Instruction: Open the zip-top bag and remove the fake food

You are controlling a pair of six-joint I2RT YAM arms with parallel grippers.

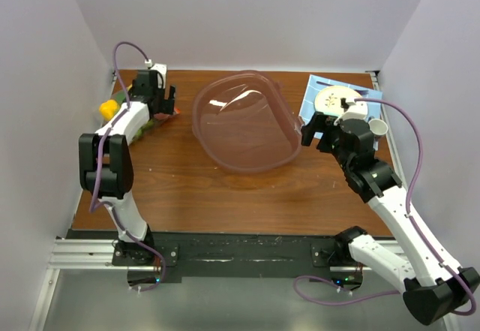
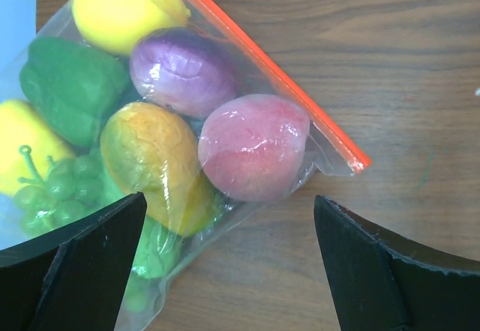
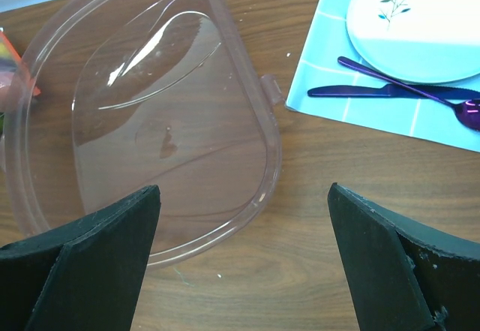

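Only the left wrist view shows the zip-top bag (image 2: 296, 94) plainly, with the fake food (image 2: 251, 147) packed inside. From above, the arm hides most of it at the desk's (image 1: 187, 196) far-left edge. The left gripper (image 2: 232, 271) hangs over the bag, jaws spread wide and empty. The right gripper (image 3: 244, 263), jaws also spread and empty, faces the clear bowl (image 3: 172, 121). Bare wood lies nearside.

The left arm (image 1: 126, 124) reaches forward along the left side, elbow bent high, its jaws spread wide and pointing down. The right arm (image 1: 391, 200) stretches forward and inward, jaws likewise wide apart, gripping nothing.
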